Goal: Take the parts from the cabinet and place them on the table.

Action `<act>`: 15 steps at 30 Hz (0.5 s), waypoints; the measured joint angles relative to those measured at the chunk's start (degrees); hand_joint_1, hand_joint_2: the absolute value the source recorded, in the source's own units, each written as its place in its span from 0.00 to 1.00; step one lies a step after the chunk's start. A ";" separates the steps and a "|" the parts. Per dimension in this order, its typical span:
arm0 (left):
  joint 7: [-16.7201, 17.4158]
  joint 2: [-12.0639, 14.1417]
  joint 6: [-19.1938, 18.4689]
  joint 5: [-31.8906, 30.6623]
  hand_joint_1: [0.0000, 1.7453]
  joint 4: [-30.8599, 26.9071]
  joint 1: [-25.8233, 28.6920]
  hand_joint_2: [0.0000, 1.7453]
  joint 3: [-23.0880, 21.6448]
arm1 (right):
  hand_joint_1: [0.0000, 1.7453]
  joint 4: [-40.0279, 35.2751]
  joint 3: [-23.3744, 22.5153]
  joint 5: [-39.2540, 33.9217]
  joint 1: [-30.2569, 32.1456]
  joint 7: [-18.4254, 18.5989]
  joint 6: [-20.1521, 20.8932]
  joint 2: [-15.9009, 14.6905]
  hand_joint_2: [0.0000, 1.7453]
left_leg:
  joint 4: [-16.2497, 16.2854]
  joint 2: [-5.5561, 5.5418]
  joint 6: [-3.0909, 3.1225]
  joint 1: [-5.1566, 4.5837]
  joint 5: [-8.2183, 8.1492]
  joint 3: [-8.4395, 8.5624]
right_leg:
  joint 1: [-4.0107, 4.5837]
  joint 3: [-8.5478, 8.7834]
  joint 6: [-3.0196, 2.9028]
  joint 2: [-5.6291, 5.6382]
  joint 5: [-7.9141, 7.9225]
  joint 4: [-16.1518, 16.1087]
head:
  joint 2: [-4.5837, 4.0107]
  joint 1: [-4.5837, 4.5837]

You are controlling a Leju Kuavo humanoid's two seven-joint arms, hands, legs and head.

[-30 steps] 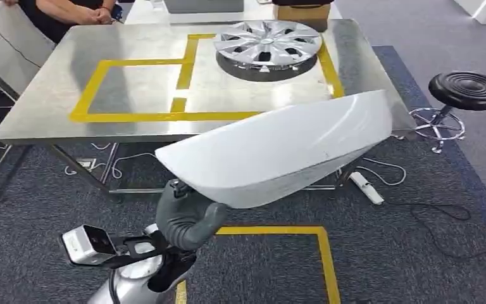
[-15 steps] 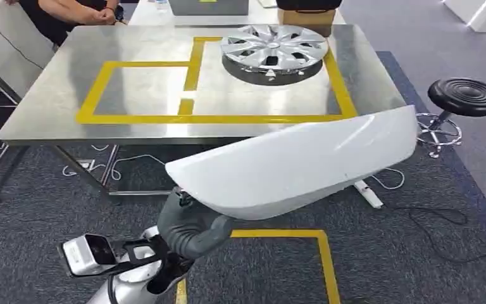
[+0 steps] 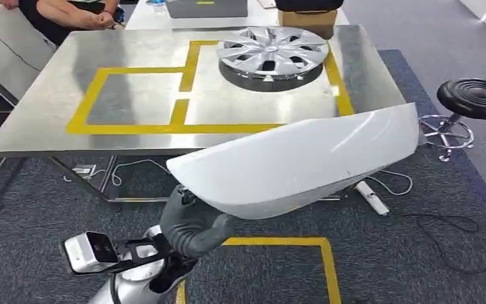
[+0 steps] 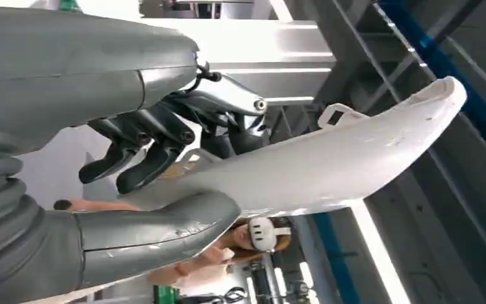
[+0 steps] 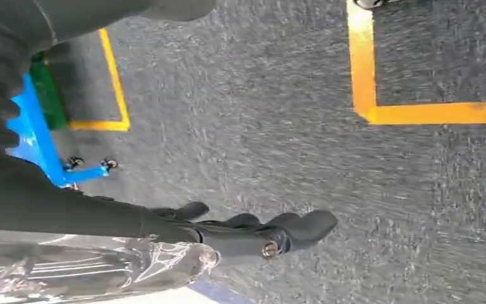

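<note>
My left hand grips one end of a long white curved panel, holding it above the carpet in front of the metal table. In the left wrist view the thumb and dark fingers clamp the white panel from both sides. A silver wheel cover lies on the far right part of the table, inside yellow tape lines. My right hand hangs over the grey carpet, fingers stretched out, holding nothing.
A black round stool stands right of the table. A white power strip and cables lie on the carpet under the table's right end. A person's arms rest at the far left table edge. Yellow tape marks the floor.
The whole view has shifted slightly; the table sits a little nearer and lower in the picture. The white panel stays in my left hand, held much the same.
</note>
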 joint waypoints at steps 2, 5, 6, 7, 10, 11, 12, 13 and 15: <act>0.00 0.02 0.00 0.00 0.93 0.00 0.00 1.00 -0.02 | 0.00 -0.02 0.00 0.04 -0.15 -0.06 0.00 0.00 1.00 | 6.36 0.20 -0.73 0.11 -2.28 -3.64 | -0.04 0.36 -0.47 -0.03 -0.31 -0.18 | 0.00 -0.31; 0.00 0.07 0.09 0.00 0.93 0.04 0.01 1.00 0.00 | 0.00 -0.02 0.02 0.02 -0.14 -0.11 0.00 -0.02 1.00 | 16.37 0.21 -1.02 0.18 -6.36 -10.61 | 0.03 0.67 -0.98 -0.10 -0.83 -0.17 | 0.00 -0.31; 0.00 0.11 0.28 -0.02 0.93 0.04 0.01 1.00 0.00 | 0.00 -0.02 0.02 0.02 -0.12 -0.11 0.00 -0.02 1.00 | 15.79 0.22 -0.89 0.18 -5.10 -10.96 | 0.07 0.94 -0.97 -0.06 -1.03 -0.17 | 0.00 -0.33; -0.02 0.13 0.63 -0.22 0.93 0.04 0.01 1.00 0.00 | 0.00 -0.02 0.02 0.02 -0.11 -0.11 0.00 -0.02 1.00 | 13.39 0.22 -0.68 0.17 -2.69 -10.25 | 0.10 1.28 -1.00 0.02 -1.21 -0.17 | 0.00 -0.31; -0.02 0.13 1.51 -0.70 0.93 0.04 0.00 1.00 0.00 | 0.00 -0.02 0.02 -0.04 -0.19 -0.11 -0.02 0.00 1.00 | 0.82 0.49 0.22 0.03 5.27 -5.46 | 0.19 2.19 -0.60 0.19 -1.69 -0.22 | 0.00 -0.31; -0.02 0.13 1.68 -0.70 0.93 0.04 -0.01 1.00 0.00 | 0.00 -0.02 0.02 -0.04 -0.25 -0.11 -0.04 0.00 1.00 | -0.95 0.53 0.22 -0.11 3.10 -5.14 | 0.45 1.93 -0.24 0.32 -1.77 -0.01 | 0.00 -0.35; -0.02 0.09 1.77 -0.77 0.93 0.04 0.04 1.00 0.02 | 0.00 -0.02 0.00 -0.07 -0.26 -0.09 -0.09 -0.02 1.00 | -0.66 0.46 0.22 -0.12 3.83 -5.26 | 0.45 1.70 0.16 0.20 -1.89 -0.28 | 0.00 -0.18; 0.00 0.09 1.84 -0.77 0.93 0.04 0.05 1.00 0.02 | 0.00 -0.02 0.00 -0.09 -0.16 -0.09 -0.09 -0.02 1.00 | -0.64 0.35 0.47 -0.20 4.34 -5.30 | 0.33 1.86 0.51 0.13 -1.87 -0.43 | 0.00 -0.35; -0.02 -0.02 1.90 -0.76 0.93 0.07 0.05 1.00 0.04 | 0.00 -0.02 0.00 -0.09 -0.21 -0.09 -0.11 0.00 1.00 | -1.17 0.33 1.20 0.08 4.94 -4.92 | 0.28 2.16 1.20 0.06 -1.93 -0.54 | 0.00 -0.39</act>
